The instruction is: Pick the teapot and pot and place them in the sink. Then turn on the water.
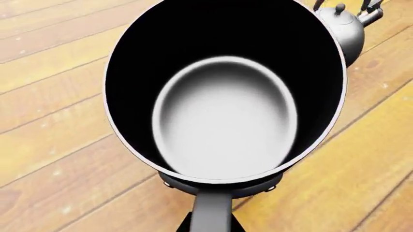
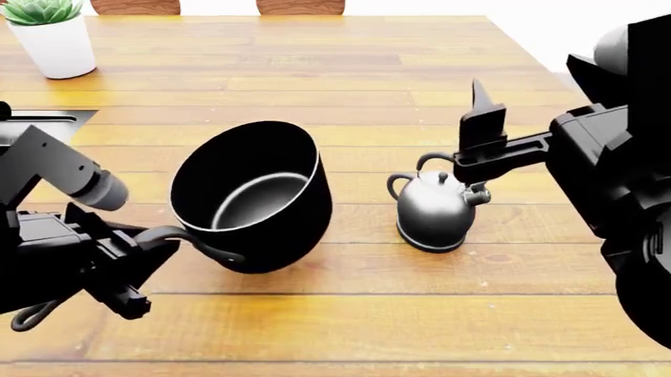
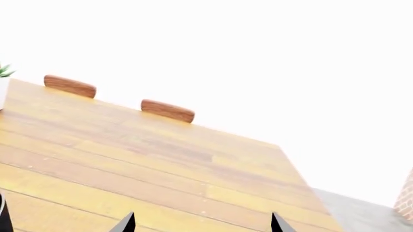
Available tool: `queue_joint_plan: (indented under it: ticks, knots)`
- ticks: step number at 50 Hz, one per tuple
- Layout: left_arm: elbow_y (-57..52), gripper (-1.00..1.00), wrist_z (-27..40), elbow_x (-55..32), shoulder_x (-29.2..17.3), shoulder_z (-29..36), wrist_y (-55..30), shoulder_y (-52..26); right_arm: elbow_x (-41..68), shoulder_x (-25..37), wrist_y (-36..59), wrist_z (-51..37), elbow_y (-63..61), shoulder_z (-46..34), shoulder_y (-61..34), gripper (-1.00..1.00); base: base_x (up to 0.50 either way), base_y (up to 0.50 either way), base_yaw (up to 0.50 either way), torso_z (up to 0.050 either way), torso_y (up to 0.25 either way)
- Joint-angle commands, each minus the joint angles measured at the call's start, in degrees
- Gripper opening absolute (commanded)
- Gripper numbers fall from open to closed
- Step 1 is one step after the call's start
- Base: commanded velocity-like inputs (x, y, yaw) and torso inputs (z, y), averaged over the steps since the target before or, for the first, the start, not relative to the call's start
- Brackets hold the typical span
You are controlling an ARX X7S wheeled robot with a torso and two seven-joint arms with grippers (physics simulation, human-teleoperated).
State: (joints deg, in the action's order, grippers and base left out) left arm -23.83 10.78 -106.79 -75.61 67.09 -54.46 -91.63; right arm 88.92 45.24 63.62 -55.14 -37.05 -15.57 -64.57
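Note:
My left gripper (image 2: pixel 157 245) is shut on the long handle of the black pot (image 2: pixel 251 196) and holds it tilted above the wooden table. In the left wrist view the pot's grey inside (image 1: pixel 223 116) fills the frame, with its handle (image 1: pixel 212 212) between my black fingers (image 1: pixel 184 226). The shiny dark-grey teapot (image 2: pixel 430 208) stands upright on the table, right of the pot; it also shows in the left wrist view (image 1: pixel 345 29). My right gripper (image 2: pixel 480 118) is open and empty, just above and behind the teapot's spout; its fingertips (image 3: pixel 129 223) stand wide apart. A corner of the sink's steel rim (image 2: pixel 53 116) shows at far left. No water shows.
A white plant pot (image 2: pixel 53 43) stands at the table's far left corner. Two wooden chair backs (image 2: pixel 137 6) (image 2: pixel 301 6) stand beyond the far edge. The table's right edge (image 2: pixel 535 55) runs behind my right arm.

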Motion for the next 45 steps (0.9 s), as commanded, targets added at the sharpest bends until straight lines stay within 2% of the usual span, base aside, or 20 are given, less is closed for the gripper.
queue_joint_plan:
  ticks: [1, 8, 14, 17, 18, 20, 27, 37, 41, 45]
  knots:
    - [-0.82, -1.0, 0.4, 0.13, 0.5, -6.24, 1.82, -9.0, 2.95, 1.14, 0.58, -2.13, 0.15, 0.19, -2.28, 1.0, 0.0, 0.0, 0.0, 0.0, 0.0]
    - [-0.63, -1.0, 2.19, -0.3, 3.27, -8.05, 1.29, -12.19, 3.97, 1.31, 0.5, -2.92, -0.04, 0.02, -2.67, 1.0, 0.0, 0.0, 0.0, 0.0, 0.003]
    - [0.08, -1.0, 7.87, 0.85, 6.27, -8.74, 2.66, -13.76, 6.62, 2.22, 0.53, -4.55, -0.44, 0.19, -3.76, 1.0, 0.0, 0.0, 0.0, 0.003, 0.002]
    - [0.95, -1.0, 14.47, 0.37, 8.12, -7.08, -0.53, -15.12, 7.37, 2.63, 0.27, -5.1, -1.0, 0.36, -3.47, 1.0, 0.0, 0.0, 0.0, 0.0, 0.003]
    - [2.47, -1.0, 19.43, -1.86, 9.0, -5.92, -1.5, -15.54, 7.49, 2.78, 0.18, -5.18, -1.18, 0.42, -3.21, 1.0, 0.0, 0.0, 0.0, 0.0, 0.0]
    - [3.45, -1.0, 24.4, -4.14, 10.0, -4.83, -2.26, -16.02, 7.61, 3.04, -0.04, -5.21, -1.42, 0.58, -2.79, 1.0, 0.0, 0.0, 0.0, 0.0, 0.0]
    - [5.26, -1.0, 32.75, -7.95, 12.32, -4.17, -2.96, -18.8, 7.25, 3.58, -0.6, -4.69, -1.53, 1.03, -1.91, 1.0, 0.0, 0.0, 0.0, 0.0, 0.003]
    - [4.19, -1.0, 36.98, -9.72, 13.76, -4.52, -2.47, -20.41, 6.34, 3.78, 0.48, -1.08, -0.28, 0.12, -2.68, 1.0, 0.0, 0.0, 0.0, 0.001, 0.002]
    - [3.92, -1.0, 36.73, -9.9, 13.92, -4.8, -2.48, -20.6, 3.34, 3.37, 2.88, 4.84, 0.92, -1.85, -4.45, 1.0, 0.0, 0.0, 0.0, 0.0, 0.003]
    - [4.07, -1.0, 36.19, -8.41, 13.77, -5.24, -2.39, -20.74, -2.69, 2.9, 4.03, 14.52, 3.03, -3.9, -5.6, 1.0, 0.0, 0.0, 0.0, 0.003, 0.003]
